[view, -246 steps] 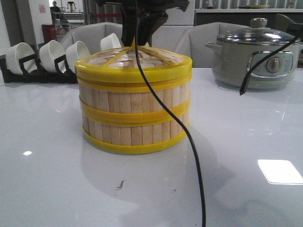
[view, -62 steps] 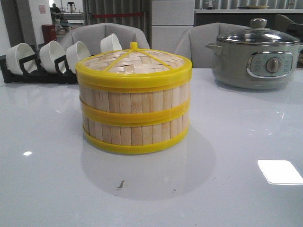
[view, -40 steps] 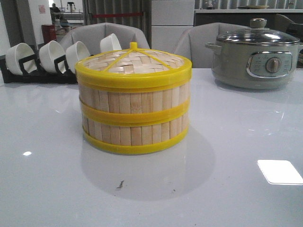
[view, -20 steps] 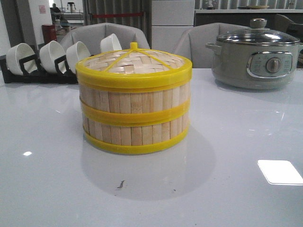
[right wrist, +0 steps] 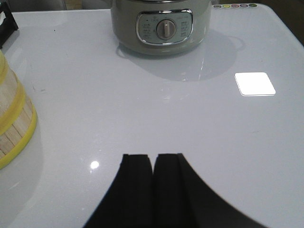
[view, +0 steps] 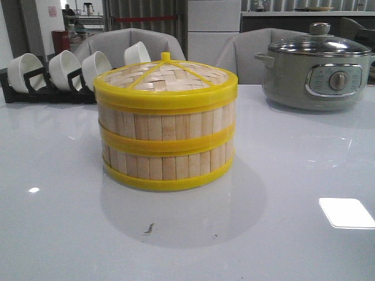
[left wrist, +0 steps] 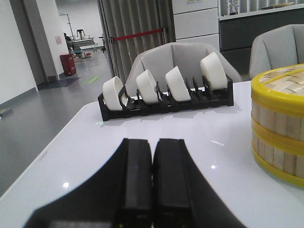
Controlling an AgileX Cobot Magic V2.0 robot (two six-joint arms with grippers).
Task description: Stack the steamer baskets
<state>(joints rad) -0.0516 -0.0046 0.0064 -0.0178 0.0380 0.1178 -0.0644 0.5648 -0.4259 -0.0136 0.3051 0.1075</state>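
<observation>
The two steamer baskets (view: 166,140) stand stacked one on the other near the middle of the white surface (view: 293,193), their slatted walls in line and a yellow band marking the seam between them. A flat woven lid (view: 166,79) with a yellow rim and yellow spokes sits on the upper one, closing it. The stack stands upright and nothing touches it.

In the front view, at about ten o'clock from the stack and toward the far edge of the surface, a black rack (view: 50,88) holds a row of white bowls (view: 64,67) tipped on edge. At about two o'clock, also toward the far edge and well apart from the stack, stands a grey electric cooker (view: 316,70) with a glass lid, a knob on top and a dial on its front. Grey chairs (view: 129,44) stand behind the surface.

Neither arm shows in the front view. The left wrist view shows the left gripper (left wrist: 152,164) low over the surface with its jaws pressed together and nothing between them; the stack lies off to one side, the bowl rack beyond. The right wrist view shows the right gripper (right wrist: 153,164) likewise with jaws closed on nothing, above bare surface, the cooker ahead and the lower edge of the stack at the side.
</observation>
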